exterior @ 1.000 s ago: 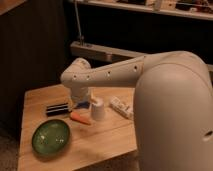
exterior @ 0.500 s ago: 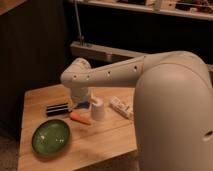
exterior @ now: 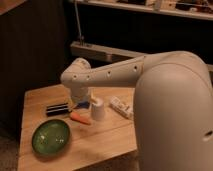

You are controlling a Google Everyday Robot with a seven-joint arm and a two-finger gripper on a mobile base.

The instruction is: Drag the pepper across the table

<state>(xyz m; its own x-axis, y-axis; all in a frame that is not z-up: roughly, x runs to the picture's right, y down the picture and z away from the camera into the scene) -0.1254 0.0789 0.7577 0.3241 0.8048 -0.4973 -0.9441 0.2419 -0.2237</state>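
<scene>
Pepper (exterior: 80, 118), small, orange-red and tapered, lies on the light wooden plank table (exterior: 107, 140), just camera-side of my gripper (exterior: 80, 103), whose jaws stand wide, holding nothing.

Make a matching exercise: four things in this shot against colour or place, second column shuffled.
Things:
1. bowl
2. pepper
3. cup
4. gripper

Descriptions:
A. white, upturned, beside the pepper
B. orange-red, lying mid-table
C. green, nearest the table's front edge
D. well above the table, just behind the pepper

Pairs: 1-C, 2-B, 3-A, 4-D
</scene>
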